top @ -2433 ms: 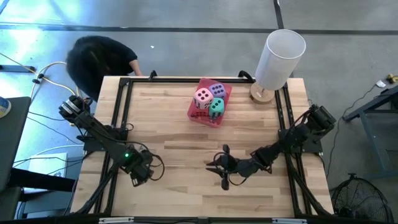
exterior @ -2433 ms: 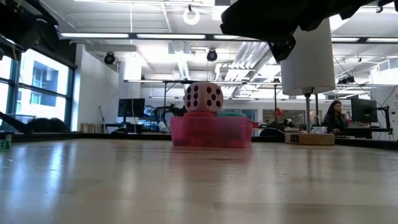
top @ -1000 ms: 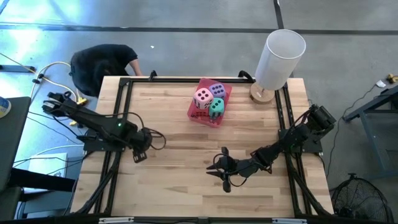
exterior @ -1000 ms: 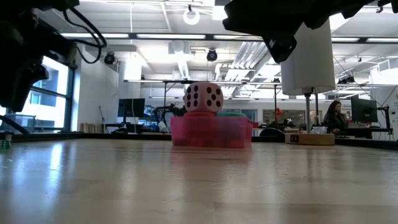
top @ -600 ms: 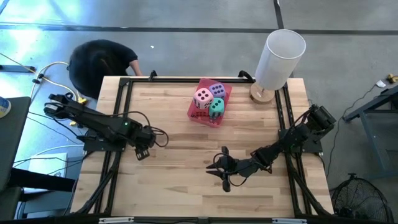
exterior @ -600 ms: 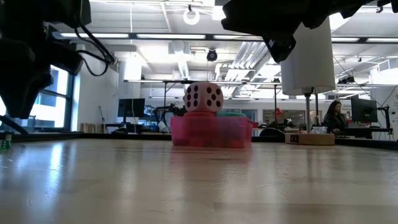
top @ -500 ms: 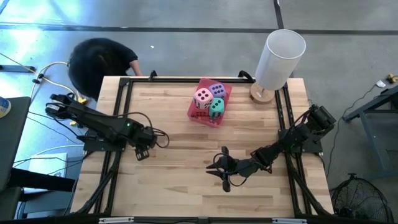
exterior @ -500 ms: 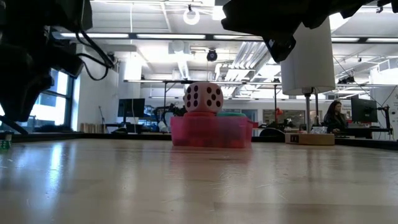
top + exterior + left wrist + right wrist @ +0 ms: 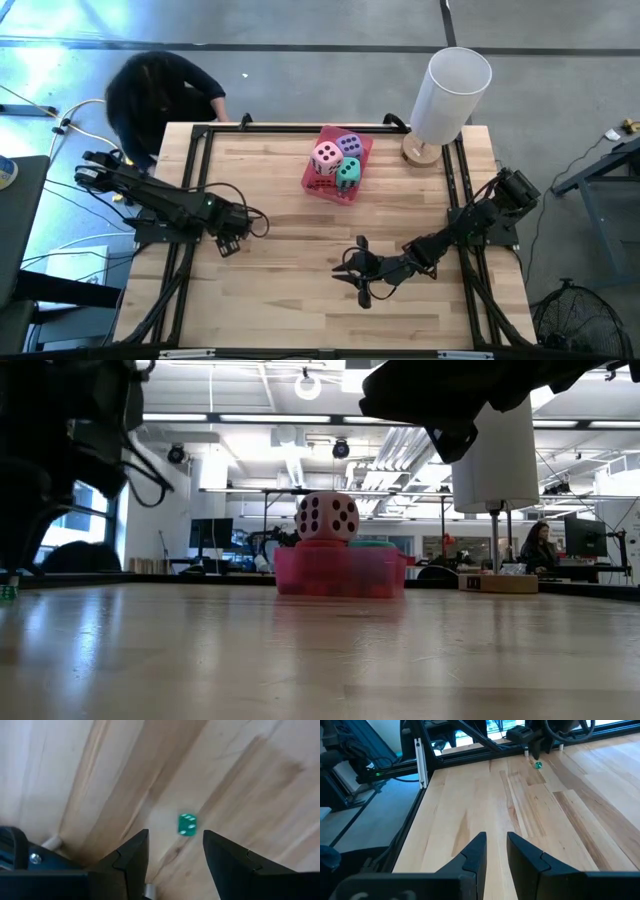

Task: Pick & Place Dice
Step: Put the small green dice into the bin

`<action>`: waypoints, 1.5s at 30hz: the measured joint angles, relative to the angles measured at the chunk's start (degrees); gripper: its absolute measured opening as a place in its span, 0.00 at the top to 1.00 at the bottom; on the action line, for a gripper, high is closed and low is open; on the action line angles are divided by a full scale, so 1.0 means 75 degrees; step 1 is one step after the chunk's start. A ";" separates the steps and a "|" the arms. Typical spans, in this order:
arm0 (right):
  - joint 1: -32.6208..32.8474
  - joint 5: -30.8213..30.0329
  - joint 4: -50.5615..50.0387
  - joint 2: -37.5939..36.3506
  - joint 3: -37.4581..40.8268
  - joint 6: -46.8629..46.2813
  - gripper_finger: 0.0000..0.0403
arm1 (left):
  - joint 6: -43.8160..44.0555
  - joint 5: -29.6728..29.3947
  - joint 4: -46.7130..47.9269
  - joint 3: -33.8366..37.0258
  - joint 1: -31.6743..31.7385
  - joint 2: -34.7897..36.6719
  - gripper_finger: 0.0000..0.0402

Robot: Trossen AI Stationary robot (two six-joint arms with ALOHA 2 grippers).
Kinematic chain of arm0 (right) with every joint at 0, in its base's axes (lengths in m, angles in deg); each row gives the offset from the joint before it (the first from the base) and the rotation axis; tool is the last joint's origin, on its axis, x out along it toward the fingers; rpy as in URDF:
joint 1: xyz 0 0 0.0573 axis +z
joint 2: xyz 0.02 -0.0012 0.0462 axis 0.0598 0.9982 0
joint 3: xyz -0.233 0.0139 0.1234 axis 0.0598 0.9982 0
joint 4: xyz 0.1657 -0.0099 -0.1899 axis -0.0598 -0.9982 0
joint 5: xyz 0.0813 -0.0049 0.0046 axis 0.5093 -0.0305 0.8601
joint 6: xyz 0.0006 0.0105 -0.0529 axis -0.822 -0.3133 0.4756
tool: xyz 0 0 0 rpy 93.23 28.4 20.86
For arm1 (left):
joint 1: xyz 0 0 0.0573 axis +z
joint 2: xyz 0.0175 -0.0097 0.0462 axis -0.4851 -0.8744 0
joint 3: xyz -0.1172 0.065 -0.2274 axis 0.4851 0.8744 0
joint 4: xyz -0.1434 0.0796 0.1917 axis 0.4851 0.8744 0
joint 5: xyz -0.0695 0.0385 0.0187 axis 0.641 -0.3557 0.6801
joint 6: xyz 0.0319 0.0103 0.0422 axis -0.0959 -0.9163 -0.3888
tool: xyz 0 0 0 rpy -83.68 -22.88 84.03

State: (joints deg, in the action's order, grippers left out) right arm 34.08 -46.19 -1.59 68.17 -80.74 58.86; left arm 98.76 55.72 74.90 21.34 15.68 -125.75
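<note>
- Tabletop (image 9: 290, 290) of pale wood planks, dark frame round the edges.
- Pink tray (image 9: 335, 183) near the far edge, about mid-width; four dice inside: pink die (image 9: 326, 155), purple die (image 9: 349, 144), teal die (image 9: 347, 172), red die, packed close together.
- In the low view, pink die (image 9: 327, 516) rising above the tray's rim (image 9: 340, 572), dark pips facing the camera; teal barely showing behind the rim; purple hidden there.
- Red die made out in the high view, below the pink die.
- White cylinder on a wooden base (image 9: 446, 98) at the far right corner, just right of the tray.
- Left hand (image 9: 229, 243) low over the left side of the tabletop, near the frame rail; fingers (image 9: 134, 857) spread apart, nothing between them.
- Tiny green die (image 9: 187, 825) lying on the wood just ahead of the left fingers, apart from both; white pips visible. Same green speck (image 9: 538, 765) seen from the right wrist, under the far arm.
- Right hand (image 9: 358, 272) over the near middle of the tabletop, well apart from the tray; fingers (image 9: 475, 851) nearly together with a narrow gap, pinching nothing.
- Person in dark clothing (image 9: 165, 90) bent over beyond the far left corner.
- Second person (image 9: 537, 548) seated in the room behind, seen in the low view.
</note>
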 joint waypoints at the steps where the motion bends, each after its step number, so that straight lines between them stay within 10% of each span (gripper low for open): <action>1: -0.0001 0.0014 0.0000 0.0000 0.0000 -0.0012 0.84 | 0.0005 0.0040 -0.0021 0.0107 0.0000 0.0000 0.55; 45: 0.0000 0.0156 0.0013 0.0000 0.0000 -0.0054 0.84 | 0.0368 0.0088 -0.1239 0.0734 -0.0411 0.0020 0.55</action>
State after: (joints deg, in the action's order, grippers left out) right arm 34.08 -45.03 -1.50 68.17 -80.74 58.46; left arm 101.52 56.38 65.61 26.84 12.60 -125.59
